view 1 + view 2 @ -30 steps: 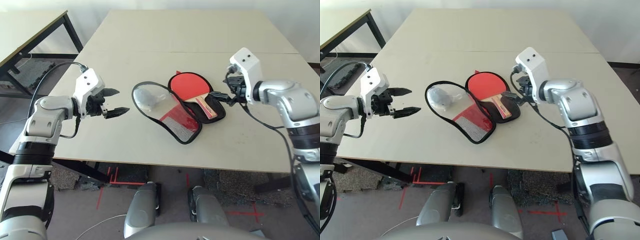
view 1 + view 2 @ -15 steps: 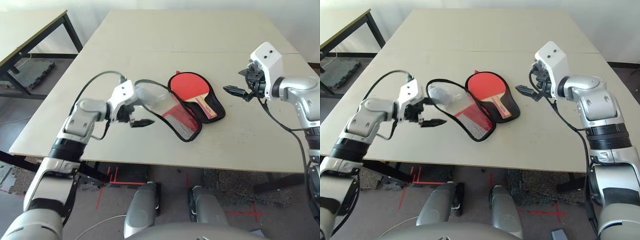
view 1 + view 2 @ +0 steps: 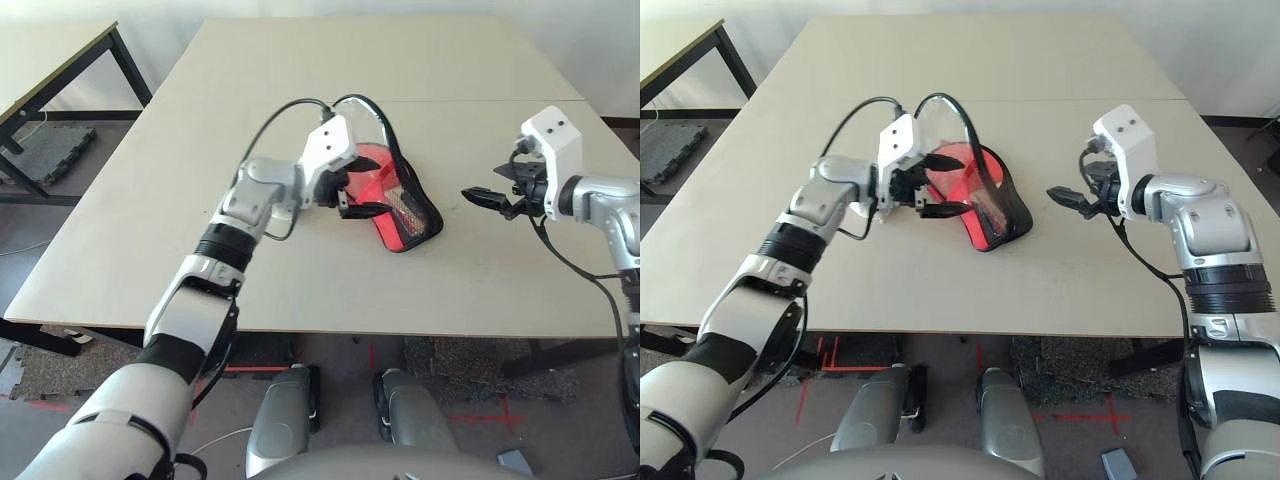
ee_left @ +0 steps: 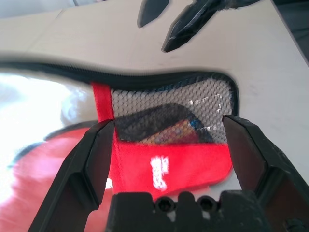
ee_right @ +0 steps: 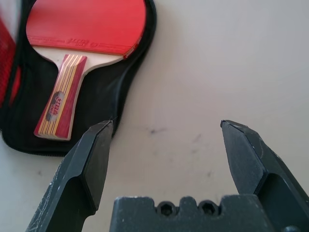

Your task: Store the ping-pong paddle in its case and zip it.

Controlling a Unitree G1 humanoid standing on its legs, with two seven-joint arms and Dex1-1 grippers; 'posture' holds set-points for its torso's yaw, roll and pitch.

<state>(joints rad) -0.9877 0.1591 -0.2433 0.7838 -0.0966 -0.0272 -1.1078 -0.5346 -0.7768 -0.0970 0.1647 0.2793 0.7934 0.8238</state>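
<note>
A: Left eye view: left gripper [image 3: 352, 196] at raised flap of the case [image 3: 405, 205], jaws apart, for folding over.
B: Ping-pong paddle [image 5: 82, 38] inside, on counter [image 3: 300, 80]. Right gripper [image 3: 487, 199] alongside, apart, clear.

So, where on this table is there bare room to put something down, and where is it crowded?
The table is bare along its far side beyond the case, along the near edge in front of it, and at the far left. It is crowded at the middle, where the left gripper is at the case, and the right gripper hovers beside it.
</note>
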